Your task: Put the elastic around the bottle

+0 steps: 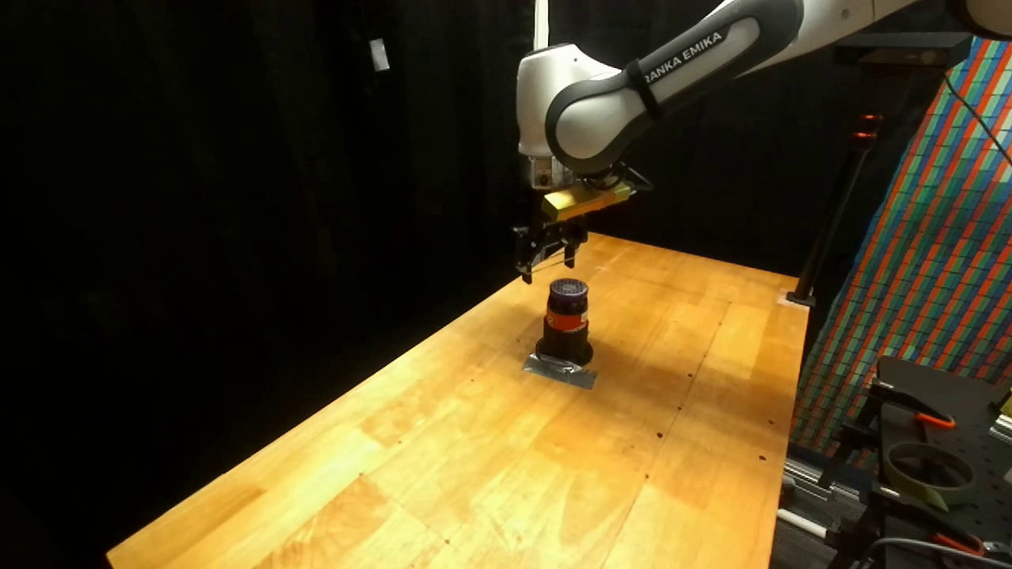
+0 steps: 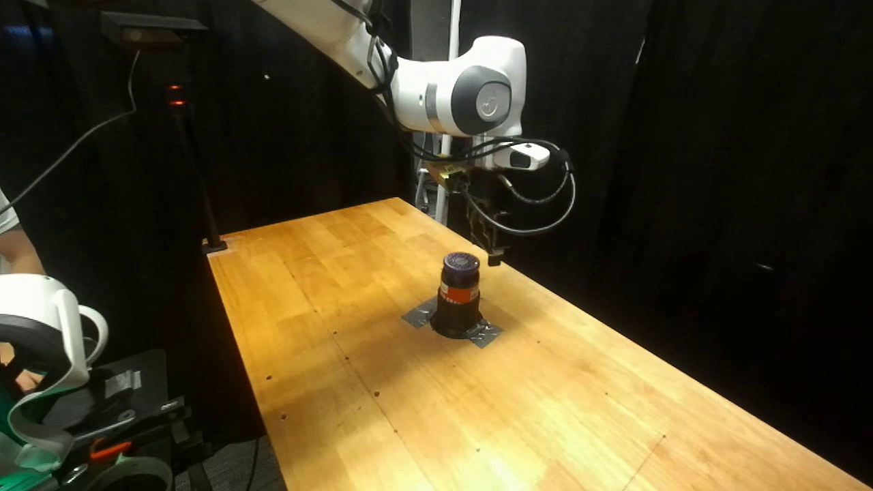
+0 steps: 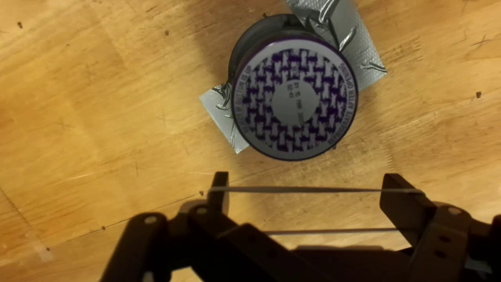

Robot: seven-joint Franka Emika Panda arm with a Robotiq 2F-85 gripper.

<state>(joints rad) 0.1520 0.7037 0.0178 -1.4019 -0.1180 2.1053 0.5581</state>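
The dark bottle (image 1: 568,319) with an orange-red band stands upright on the table, also in an exterior view (image 2: 459,293). Its patterned purple-and-white lid shows from above in the wrist view (image 3: 295,102). My gripper (image 3: 305,182) is open, its fingers wide apart. The elastic (image 3: 297,189) is stretched around both fingers, with two strands running across the gap. In the exterior views my gripper (image 1: 548,272) is above the table and beside the bottle, a little higher than its lid (image 2: 495,259). The elastic and bottle are apart.
The bottle's lower part sits in a black round base (image 1: 564,346) held by grey tape (image 1: 560,371) on the wooden table (image 1: 506,474). A black post (image 1: 830,213) stands at a table corner. A side cart with a tape roll (image 1: 931,472) is beside the table.
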